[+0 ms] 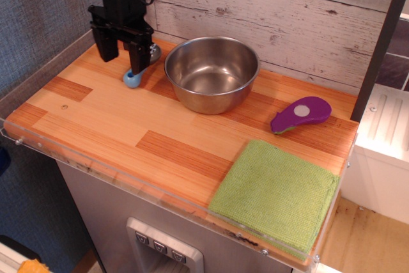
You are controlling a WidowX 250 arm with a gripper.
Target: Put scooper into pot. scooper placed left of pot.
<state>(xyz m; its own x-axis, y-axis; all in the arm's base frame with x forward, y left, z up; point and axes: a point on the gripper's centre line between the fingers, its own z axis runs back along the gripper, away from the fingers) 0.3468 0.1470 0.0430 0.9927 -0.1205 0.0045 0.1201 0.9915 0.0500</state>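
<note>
The scooper (135, 75) lies on the wooden desk (115, 126) just left of the pot (212, 73), at the rear left of the surface. Its light-blue handle end points toward the front, and its grey cup head points toward the back wall, close to the pot's left side; whether head and pot touch cannot be determined from this view. The pot sits upright, interior bare and reflective. The black tool (121, 52) hangs directly above the scooper with its 2 fingers pointing down and spread apart. The right finger (138, 55) stands over the handle, hiding part of it, and the left finger (105, 46) stands to the handle's left over bare wood. The fingers are open and grip nothing; the scooper rests on the desk. To the right of the pot, well apart from it, lies a purple oval tool with a white dot (300, 114). A green cloth (276, 194) lies flat at the front right corner.
</note>
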